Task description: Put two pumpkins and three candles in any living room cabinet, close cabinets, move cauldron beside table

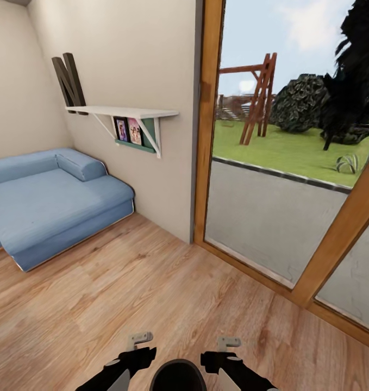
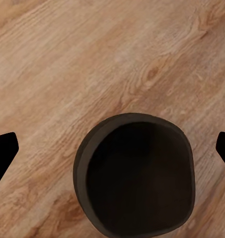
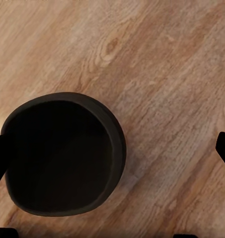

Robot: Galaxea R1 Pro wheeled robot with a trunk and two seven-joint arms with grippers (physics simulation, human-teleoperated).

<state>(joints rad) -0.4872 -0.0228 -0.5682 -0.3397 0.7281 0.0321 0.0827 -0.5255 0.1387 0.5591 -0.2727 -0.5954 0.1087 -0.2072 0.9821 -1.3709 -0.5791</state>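
Note:
The cauldron point(image 1: 177, 376), a small round black pot with a wide mouth, sits at the bottom edge of the head view, between my two arms. My left gripper point(image 1: 134, 356) is just to its left and my right gripper point(image 1: 220, 358) just to its right. In the left wrist view the cauldron point(image 2: 137, 176) lies between the widely spread black fingers point(image 2: 4, 148) of the open left gripper point(image 2: 114, 148). The right gripper point(image 3: 111, 151) is open too, with the cauldron point(image 3: 62, 153) towards one finger. The pot rests on the floor. Pumpkins, candles, cabinet and coffee table are out of view.
A blue sofa point(image 1: 48, 201) stands at the left against the beige wall. A white wall shelf point(image 1: 124, 113) carries a dark letter and framed photos. A wood-framed glass door point(image 1: 293, 184) runs along the right. Wood floor point(image 1: 151, 282) lies ahead.

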